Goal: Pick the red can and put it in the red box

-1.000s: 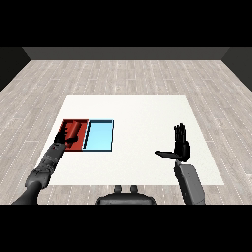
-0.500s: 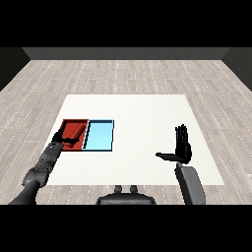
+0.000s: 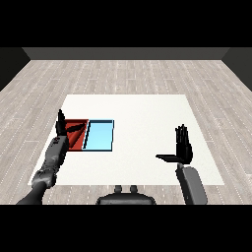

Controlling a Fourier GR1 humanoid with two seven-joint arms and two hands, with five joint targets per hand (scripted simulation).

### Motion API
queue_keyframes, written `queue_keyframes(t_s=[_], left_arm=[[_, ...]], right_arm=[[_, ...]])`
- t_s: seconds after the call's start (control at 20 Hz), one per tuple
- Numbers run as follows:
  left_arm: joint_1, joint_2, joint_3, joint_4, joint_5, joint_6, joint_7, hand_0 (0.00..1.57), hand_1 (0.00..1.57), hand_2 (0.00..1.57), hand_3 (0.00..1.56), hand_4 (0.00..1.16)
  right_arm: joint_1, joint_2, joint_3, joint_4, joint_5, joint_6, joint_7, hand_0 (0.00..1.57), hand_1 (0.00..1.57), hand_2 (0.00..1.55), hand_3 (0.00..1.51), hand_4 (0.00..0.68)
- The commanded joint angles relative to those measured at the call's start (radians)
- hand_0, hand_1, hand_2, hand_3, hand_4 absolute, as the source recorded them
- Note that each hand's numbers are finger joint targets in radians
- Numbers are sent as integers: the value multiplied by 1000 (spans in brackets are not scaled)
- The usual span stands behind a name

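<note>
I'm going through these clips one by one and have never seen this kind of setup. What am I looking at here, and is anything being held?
This is the view from a humanoid robot's head, looking down over a white table. The two grey forearms coming in from the lower corners are its own. Its left hand is raised with straight fingers at the red tray; the right hand is open, off to the side. A light blue tray lies touching the red one. Neither hand holds anything. I cannot make out a red can.
</note>
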Motion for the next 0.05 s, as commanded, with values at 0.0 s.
queue_keyframes(t_s=[0.0], left_arm=[[20,-64,33,-173,71,-87,-159,0,0,0,0,0]], right_arm=[[11,19,23,22,15,12,-35,0,0,0,0,0]])
